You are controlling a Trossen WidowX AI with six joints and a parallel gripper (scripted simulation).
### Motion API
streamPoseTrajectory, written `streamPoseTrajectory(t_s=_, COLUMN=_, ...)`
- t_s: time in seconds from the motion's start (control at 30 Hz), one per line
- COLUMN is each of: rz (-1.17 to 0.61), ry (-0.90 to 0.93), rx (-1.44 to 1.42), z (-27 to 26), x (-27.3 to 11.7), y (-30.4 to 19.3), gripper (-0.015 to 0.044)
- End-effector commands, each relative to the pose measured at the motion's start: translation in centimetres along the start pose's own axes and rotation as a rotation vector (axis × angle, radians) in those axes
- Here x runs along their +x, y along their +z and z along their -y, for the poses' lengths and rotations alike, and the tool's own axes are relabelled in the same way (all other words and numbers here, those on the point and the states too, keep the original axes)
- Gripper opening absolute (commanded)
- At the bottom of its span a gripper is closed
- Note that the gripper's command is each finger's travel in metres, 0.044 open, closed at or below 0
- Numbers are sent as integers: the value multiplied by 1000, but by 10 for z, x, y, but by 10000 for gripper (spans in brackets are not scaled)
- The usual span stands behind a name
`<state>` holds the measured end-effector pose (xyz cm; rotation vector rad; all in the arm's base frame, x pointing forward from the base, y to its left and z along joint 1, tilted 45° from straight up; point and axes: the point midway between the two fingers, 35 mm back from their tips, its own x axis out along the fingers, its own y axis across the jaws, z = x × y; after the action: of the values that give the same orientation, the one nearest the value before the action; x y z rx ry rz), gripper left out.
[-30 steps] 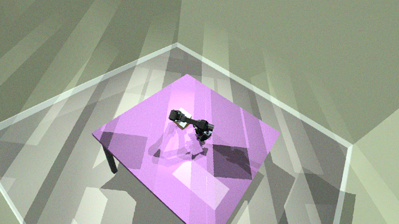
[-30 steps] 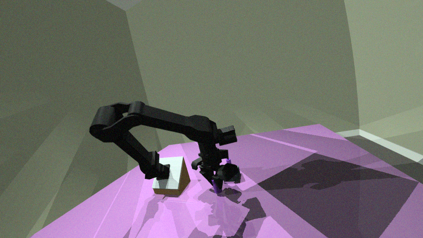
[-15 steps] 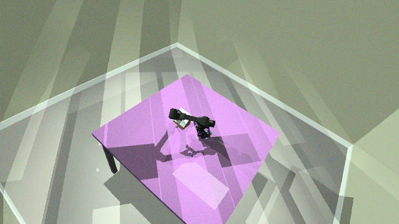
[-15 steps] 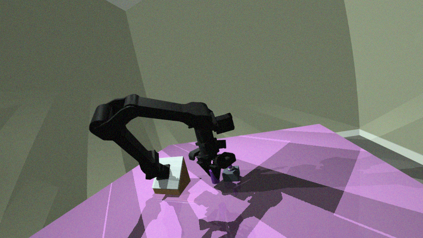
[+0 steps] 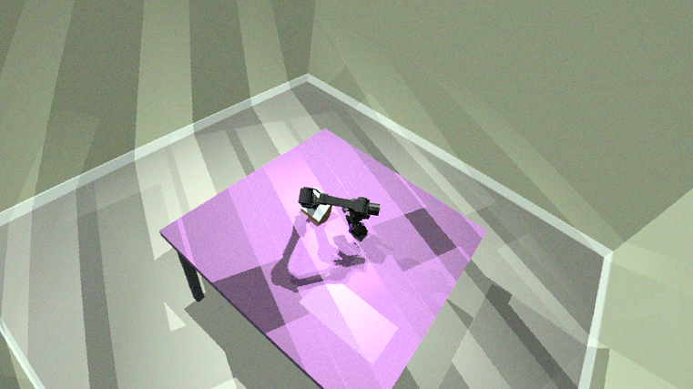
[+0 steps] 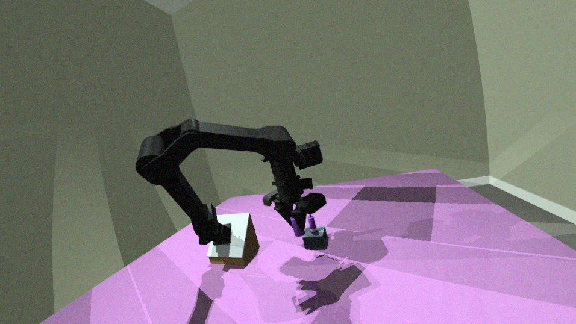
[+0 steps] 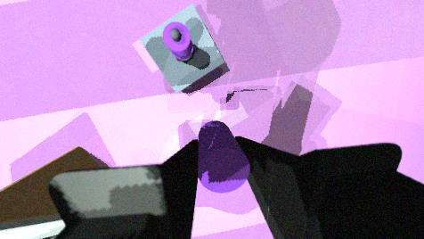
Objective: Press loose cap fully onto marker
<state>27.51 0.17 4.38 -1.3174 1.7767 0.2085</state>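
Marker cap and holder are too obscured for me to place from the top, my gripper (image 5: 357,233) (image 6: 297,229) (image 7: 216,143) reaching over the pink table (image 5: 355,324) (image 6: 463,274) (image 7: 58,67); exterior, the purple cap (image 6: 297,226) (image 7: 222,156) sits left of the upright marker (image 6: 311,223) (image 7: 177,39) in its block (image 6: 316,241) (image 7: 178,76); wrist, I'm clamped on that cap
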Motion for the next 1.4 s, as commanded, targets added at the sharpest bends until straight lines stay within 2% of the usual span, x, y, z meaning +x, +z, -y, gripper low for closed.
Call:
streamPoseTrajectory(t_s=0.0, rz=-3, ry=8, rx=-3, z=-3, x=-4, y=13, gripper=0)
streamPoseTrajectory(t_s=0.83, rz=-8, ry=8, rx=1, z=-23, x=-36, y=79, gripper=0)
streamPoseTrajectory(t_s=1.37, rz=-8, ry=8, rx=1, z=-23, x=-21, y=79, gripper=0)
